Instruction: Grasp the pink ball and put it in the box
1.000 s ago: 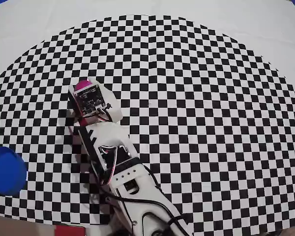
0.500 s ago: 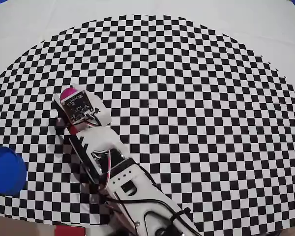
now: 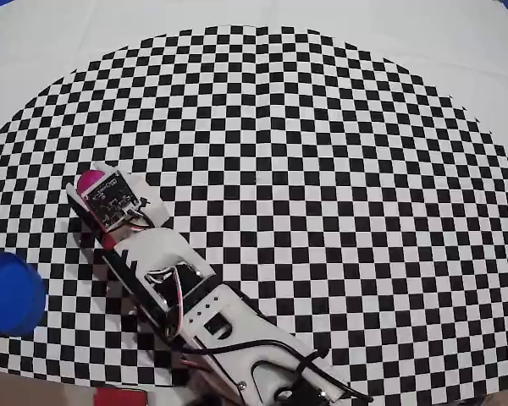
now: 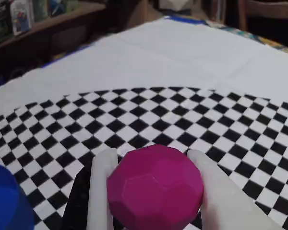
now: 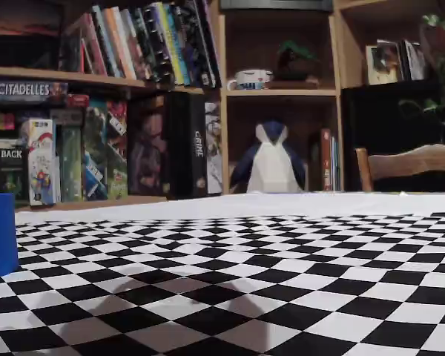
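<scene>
A home room: bookshelves (image 5: 133,67) crammed with books and board games (image 5: 41,159), a penguin figure (image 5: 271,159), a wooden chair (image 5: 408,167).

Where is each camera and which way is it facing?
Overhead view: above the table, looking down; arm and tool show.
Wrist view: on the arm, looking along the fingers holding the pink ball.
Fixed view: low at table level, facing bookshelves; no robot shows.
All three share the blue box and checkered mat.
</scene>
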Robot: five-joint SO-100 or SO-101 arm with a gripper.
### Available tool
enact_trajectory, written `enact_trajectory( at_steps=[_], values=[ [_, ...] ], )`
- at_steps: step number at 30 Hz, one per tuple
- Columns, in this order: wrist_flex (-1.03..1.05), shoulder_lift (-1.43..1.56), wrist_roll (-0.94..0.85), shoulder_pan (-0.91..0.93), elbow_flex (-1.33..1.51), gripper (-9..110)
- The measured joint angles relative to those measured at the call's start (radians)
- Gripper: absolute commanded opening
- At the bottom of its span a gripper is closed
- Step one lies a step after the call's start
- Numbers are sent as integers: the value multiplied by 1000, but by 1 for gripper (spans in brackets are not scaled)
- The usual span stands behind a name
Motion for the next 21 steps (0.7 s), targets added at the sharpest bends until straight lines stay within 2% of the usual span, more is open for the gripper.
enact_trajectory(
  at_steps=[21],
  values=[
    [0,-3,12,-227,-17,0]
  ],
)
